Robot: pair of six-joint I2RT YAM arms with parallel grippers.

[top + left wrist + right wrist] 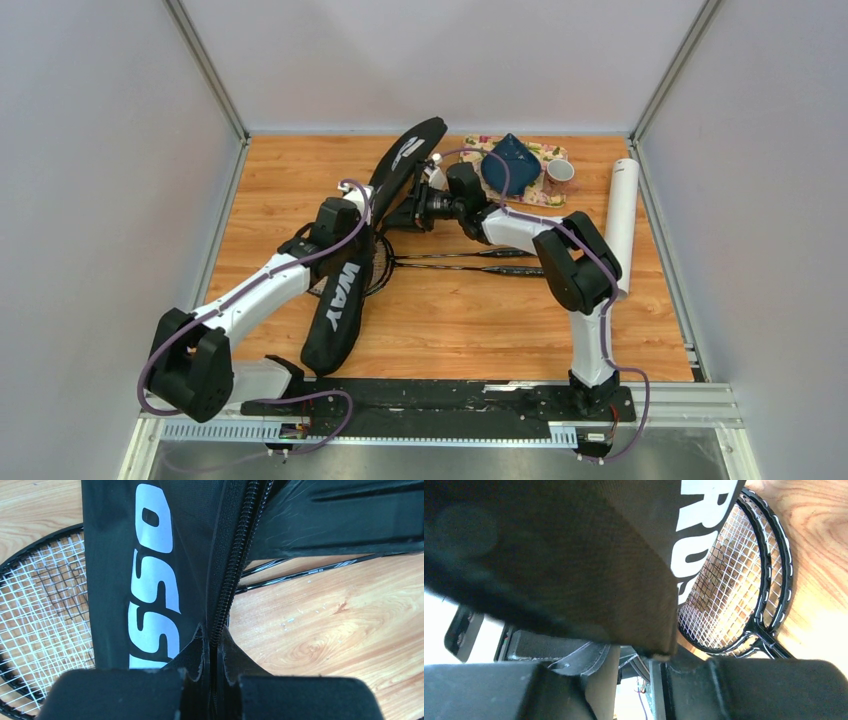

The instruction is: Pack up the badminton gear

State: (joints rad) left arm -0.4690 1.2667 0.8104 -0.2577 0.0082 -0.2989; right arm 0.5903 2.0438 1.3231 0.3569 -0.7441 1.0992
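Observation:
The long black racket cover (335, 310) lies slantwise at the table's middle, its far end raised. Two black rackets (470, 262) lie with their heads partly under it and their shafts pointing right. My left gripper (350, 215) is shut on the cover's zipper edge (235, 555); a strung head (40, 605) shows to its left. My right gripper (405, 212) is open under the raised flap (574, 555), whose edge rests on the fingertips (676, 661); both racket heads (734, 580) lie beyond. The white tube (622, 215) lies at the right edge. I cannot make out any shuttlecocks.
A floral tray (548, 195) holding a blue cloth (512, 160) and a small cup (558, 172) sits at the back, right of the cover. Grey walls close in the table on three sides. Bare wood lies at the front right (480, 330).

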